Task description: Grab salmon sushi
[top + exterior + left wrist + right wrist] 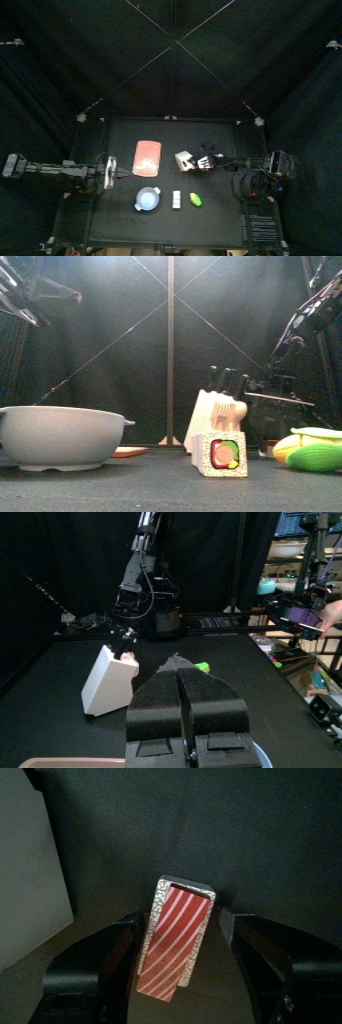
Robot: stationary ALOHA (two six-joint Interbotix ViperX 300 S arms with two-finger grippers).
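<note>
Judged roughly halfway through; reach done, squeeze and lift not yet shown. Finds the salmon sushi (181, 938) lying on the dark table (127, 215) just beside a white block (183, 158), right of the table's middle. Shows the right gripper (185, 926) set down around it, jaws narrowed to either side of the striped pink top; appears to touch on one side and to leave a sliver of gap on the other, so reads as parted and not yet clamped. Cannot tell whether any weight is taken. Keeps the left gripper (182, 668) pressed closed on nothing, held up high at the table's left edge near the big salmon-coloured slab (147, 157). Leaves, at a guess: closing that last gap squarely on the whitish edges, then raising without knocking the block.
</note>
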